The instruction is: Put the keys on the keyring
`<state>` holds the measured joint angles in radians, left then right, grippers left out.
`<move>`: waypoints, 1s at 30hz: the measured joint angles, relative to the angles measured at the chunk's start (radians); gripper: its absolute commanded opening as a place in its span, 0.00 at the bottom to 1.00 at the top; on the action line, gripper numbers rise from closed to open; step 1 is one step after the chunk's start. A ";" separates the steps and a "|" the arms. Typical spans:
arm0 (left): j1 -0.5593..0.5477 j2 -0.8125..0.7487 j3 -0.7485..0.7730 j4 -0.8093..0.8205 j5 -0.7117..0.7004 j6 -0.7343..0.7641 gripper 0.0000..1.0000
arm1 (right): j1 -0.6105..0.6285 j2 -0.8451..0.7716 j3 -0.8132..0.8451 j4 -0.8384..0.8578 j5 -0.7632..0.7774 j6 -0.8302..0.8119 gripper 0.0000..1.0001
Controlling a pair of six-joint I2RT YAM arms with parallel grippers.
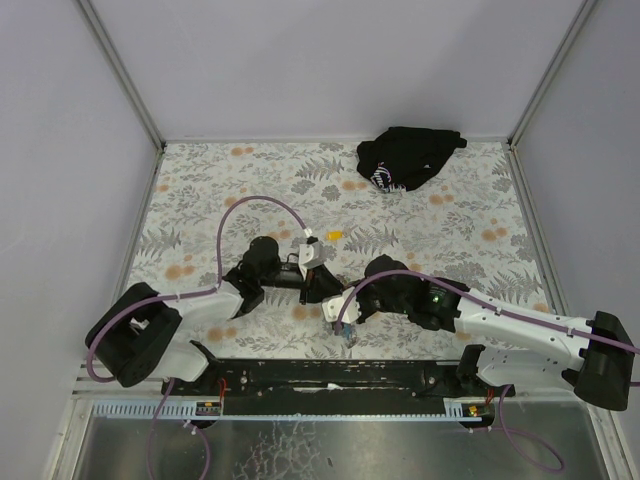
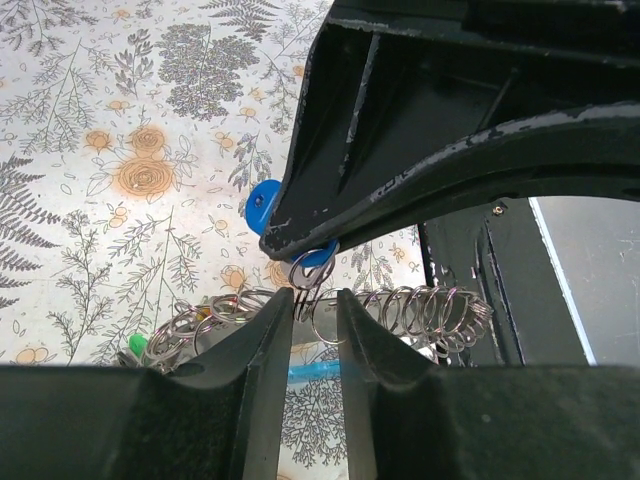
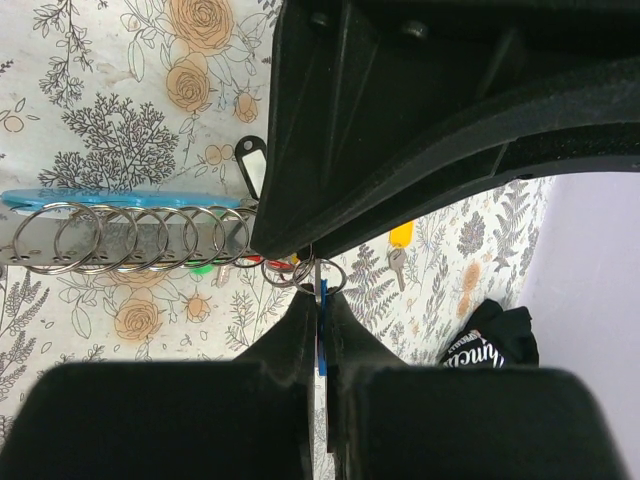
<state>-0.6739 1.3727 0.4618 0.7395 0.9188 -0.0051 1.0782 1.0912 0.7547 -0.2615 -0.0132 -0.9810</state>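
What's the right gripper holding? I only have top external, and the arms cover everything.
Observer: The right gripper is shut on the keys, pinching their blue tag edge-on.
Operator: Where's the keyring?
Observer: The keyring is a chain of metal rings along the light-blue strap, ending at the left gripper.
Operator: Left closed on it?
Observer: Can't tell. Left wrist shows a narrow gap between its fingers, with a ring at the gap.

Table (image 1: pixel 200 190), floral-print top. Black cloth bundle (image 1: pixel 408 157): far beyond the fingers (image 2: pixel 255 360) of the left gripper (image 2: pixel 315 300); yellow-tagged key (image 1: pixel 333 234): near them. Keyring (image 3: pixel 100 245), rings in a row along a blue strap: stretching sideways from those fingertips.
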 measured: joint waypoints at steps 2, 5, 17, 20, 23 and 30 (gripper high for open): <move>-0.002 0.005 0.003 0.000 0.002 -0.002 0.22 | 0.000 0.000 0.000 0.000 -0.001 -0.008 0.00; -0.008 0.013 0.008 0.001 0.003 -0.003 0.15 | 0.000 0.002 0.000 0.000 -0.006 -0.016 0.00; -0.013 0.018 0.014 0.000 -0.039 -0.010 0.00 | 0.001 -0.007 0.009 -0.025 0.030 0.040 0.00; -0.020 -0.002 0.009 0.005 -0.077 -0.021 0.00 | 0.001 -0.037 -0.010 -0.011 0.043 0.098 0.00; -0.030 -0.021 -0.009 0.025 -0.111 -0.043 0.00 | 0.002 -0.076 -0.051 0.032 0.054 0.168 0.00; -0.034 -0.029 -0.056 0.071 -0.178 -0.099 0.00 | 0.005 -0.089 -0.121 0.116 0.094 0.319 0.00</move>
<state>-0.7074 1.3441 0.4061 0.8101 0.7410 -0.1040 1.0832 1.0019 0.6338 -0.1455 0.0807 -0.6624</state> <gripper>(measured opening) 0.010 0.029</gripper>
